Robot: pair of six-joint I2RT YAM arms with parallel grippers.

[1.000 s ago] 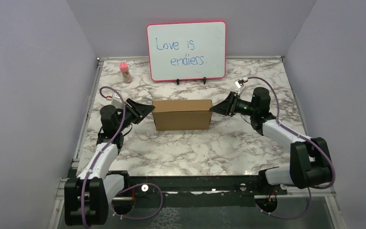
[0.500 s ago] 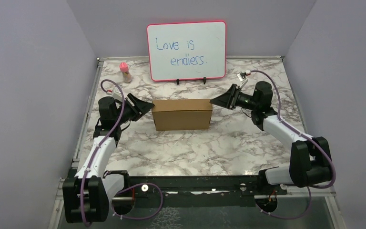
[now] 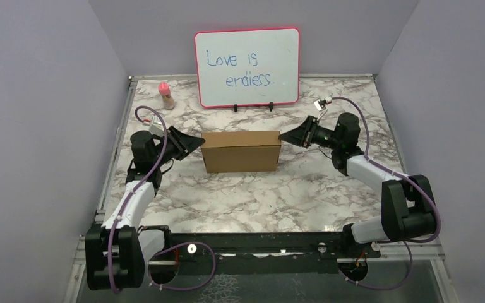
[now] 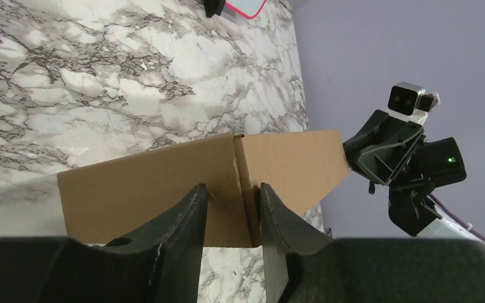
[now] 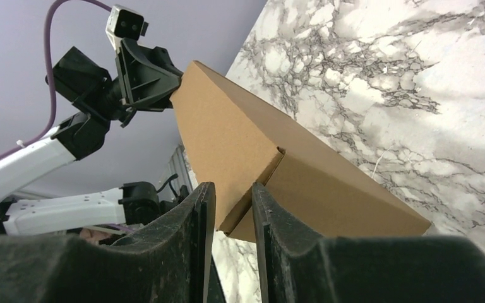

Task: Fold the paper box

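The paper box (image 3: 241,151) sits closed on the marble table (image 3: 259,202), midway between the left and right edges and a little nearer the far edge, its long sides running along that edge. The left gripper (image 3: 200,140) points at the box's left end and the right gripper (image 3: 282,135) at its right end. Each has its jaws a narrow gap apart with nothing pinched, and whether the tips touch the cardboard I cannot tell.

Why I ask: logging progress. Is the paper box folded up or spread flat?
Folded up: the paper box stands as a closed rectangular block with top and side faces, no flaps spread.
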